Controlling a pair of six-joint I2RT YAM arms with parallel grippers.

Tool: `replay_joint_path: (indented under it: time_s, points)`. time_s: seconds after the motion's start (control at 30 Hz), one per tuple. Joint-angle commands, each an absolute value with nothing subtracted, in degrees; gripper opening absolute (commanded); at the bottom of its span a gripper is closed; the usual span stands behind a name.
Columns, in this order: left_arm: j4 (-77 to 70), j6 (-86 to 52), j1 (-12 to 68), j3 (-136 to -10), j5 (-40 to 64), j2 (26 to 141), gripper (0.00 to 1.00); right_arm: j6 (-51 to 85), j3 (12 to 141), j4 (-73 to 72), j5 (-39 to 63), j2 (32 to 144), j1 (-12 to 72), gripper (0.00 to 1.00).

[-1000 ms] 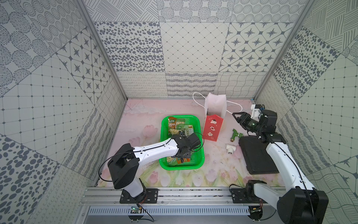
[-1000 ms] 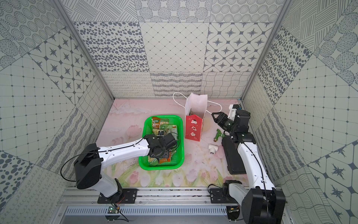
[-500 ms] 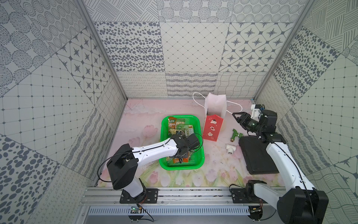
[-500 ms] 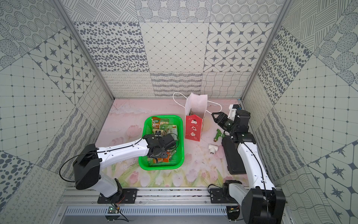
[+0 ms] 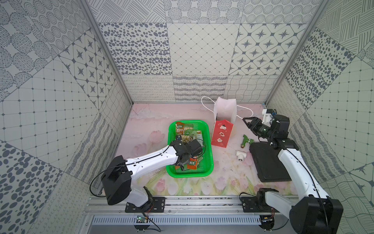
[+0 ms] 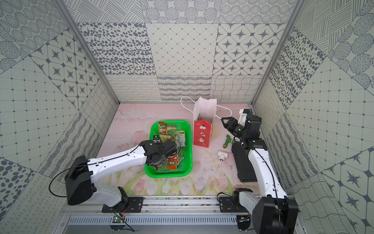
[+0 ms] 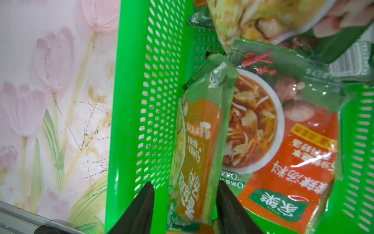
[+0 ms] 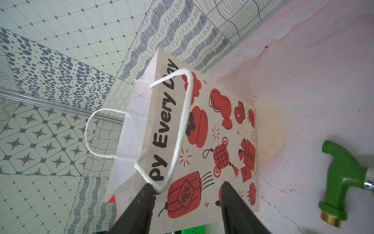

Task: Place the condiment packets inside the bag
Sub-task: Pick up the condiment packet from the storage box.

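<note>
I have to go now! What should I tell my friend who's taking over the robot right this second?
Left claw: open, straddling an orange-green packet in the green basket, not pinching yet.
Right claw: open beside the bag, at its cord handle.
Condiment packets lie in the basket; the bag stands upright next to it.
Done: no packet visibly bagged. Left: grab, carry, drop each one in.

Bag (image 8: 202, 131) print: "py Every Day", "福".
</note>
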State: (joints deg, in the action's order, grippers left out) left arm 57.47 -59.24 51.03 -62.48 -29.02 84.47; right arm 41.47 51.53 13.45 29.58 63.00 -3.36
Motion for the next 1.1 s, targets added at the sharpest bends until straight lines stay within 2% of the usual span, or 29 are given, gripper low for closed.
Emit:
replay_joint_path:
  time_s: [0.0,0.13,0.3,0.4,0.47,0.63,0.67,1.07]
  points:
    - [55.53,-56.38,48.3,-59.62,-26.29,81.51,0.51,41.29,51.28,10.72,30.39,63.06,-3.54,0.56]
    - [50.07,-53.08,45.38,-57.01,-19.71,77.66,0.59,41.28,51.33,10.72,30.49,63.28,-3.48,0.56]
    - [43.32,-49.69,41.76,-53.74,-11.56,73.96,0.6,41.37,51.28,10.51,30.58,63.18,-3.46,0.56]
    - [41.81,-48.55,40.44,-53.08,-9.74,74.21,0.53,41.32,51.32,10.55,30.56,62.97,-3.54,0.56]
    - [41.39,-47.9,39.45,-52.92,-8.79,74.85,0.41,41.4,51.28,10.54,30.62,62.93,-3.53,0.56]
    - [40.9,-45.82,38.06,-53.41,-6.35,75.81,0.04,41.42,51.26,10.55,30.59,62.94,-3.59,0.56]
    - [40.91,-45.18,38.06,-53.79,-5.89,75.54,0.0,41.48,51.27,10.55,30.59,62.93,-3.58,0.56]
    - [43.49,-39.42,38.21,-68.79,-3.49,71.06,0.0,41.4,50.93,11.1,28.63,62.69,-3.6,0.56]
